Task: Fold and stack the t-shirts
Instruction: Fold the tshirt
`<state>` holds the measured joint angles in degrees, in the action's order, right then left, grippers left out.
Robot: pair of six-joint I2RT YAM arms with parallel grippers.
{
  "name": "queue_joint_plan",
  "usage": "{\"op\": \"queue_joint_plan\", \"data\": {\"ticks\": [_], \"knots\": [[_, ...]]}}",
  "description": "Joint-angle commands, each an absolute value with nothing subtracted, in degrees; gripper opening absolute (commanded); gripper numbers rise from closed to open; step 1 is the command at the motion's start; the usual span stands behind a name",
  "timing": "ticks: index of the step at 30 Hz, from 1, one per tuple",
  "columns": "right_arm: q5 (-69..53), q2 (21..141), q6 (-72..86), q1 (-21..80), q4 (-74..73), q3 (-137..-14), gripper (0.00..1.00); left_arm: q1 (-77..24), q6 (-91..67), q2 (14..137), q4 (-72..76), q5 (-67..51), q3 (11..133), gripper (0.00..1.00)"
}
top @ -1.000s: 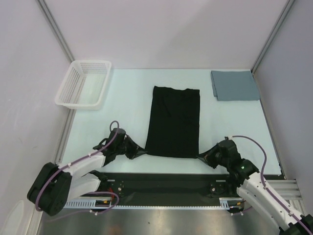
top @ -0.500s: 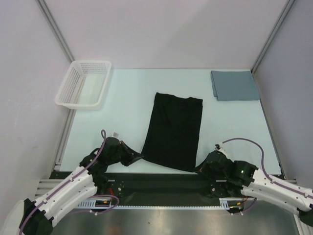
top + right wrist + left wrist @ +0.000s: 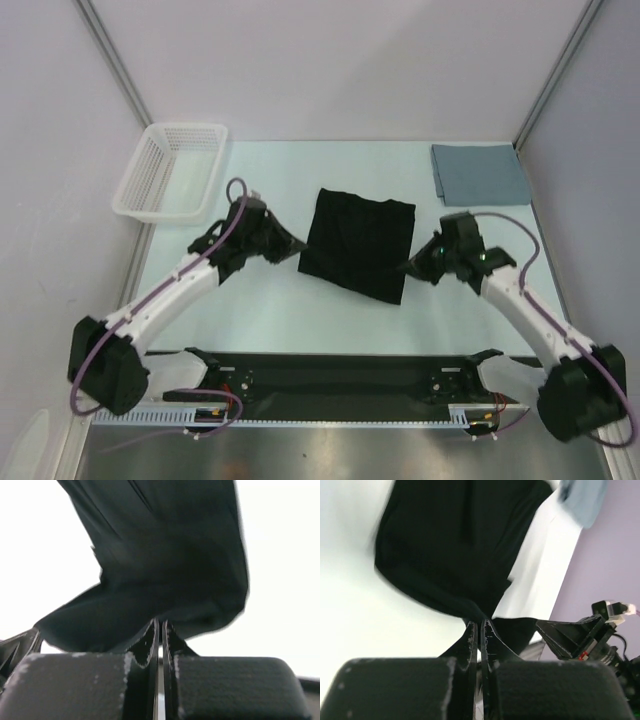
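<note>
At mid-bench, treat black shirt (image 3: 357, 243) as limp, light, sag-prone — hold by the two lifted corners now clamped in left gripper (image 3: 293, 243) and right gripper (image 3: 406, 267). Stack later on grey shirt (image 3: 480, 173), far-right corner.

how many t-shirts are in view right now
2. The black t-shirt is in the middle, two corners pinched in both arms' jaws. The grey-blue t-shirt lies folded flat at the far right corner. None shows in the basket.
</note>
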<state>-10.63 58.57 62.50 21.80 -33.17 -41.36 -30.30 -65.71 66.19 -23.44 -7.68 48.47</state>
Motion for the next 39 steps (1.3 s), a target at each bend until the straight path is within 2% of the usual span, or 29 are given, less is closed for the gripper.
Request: {"op": "queue_joint_plan", "data": {"ticks": [1,8,16,27,39], "knots": [[-20.91,67.3,48.44,15.57,-29.79,-52.27,0.0,-27.34,-57.75,73.54,-19.51,-7.29,59.39,0.01],[-29.95,85.59,43.16,6.08,-28.3,-66.26,0.0,-23.56,-55.37,94.89,-16.96,-14.59,77.42,0.0],[-32.43,100.62,41.57,2.64,-28.39,-78.56,0.0,-19.16,-55.99,107.66,-12.58,-20.9,88.49,0.0],[-33.05,106.87,41.66,-1.04,-28.21,-82.09,0.0,-18.11,-56.07,117.94,-5.28,-27.24,93.34,0.0],[-33.05,113.37,41.57,-2.9,-28.12,-87.53,0.0,-17.67,-57.22,126.12,-3.16,-27.42,99.23,0.0]]}}
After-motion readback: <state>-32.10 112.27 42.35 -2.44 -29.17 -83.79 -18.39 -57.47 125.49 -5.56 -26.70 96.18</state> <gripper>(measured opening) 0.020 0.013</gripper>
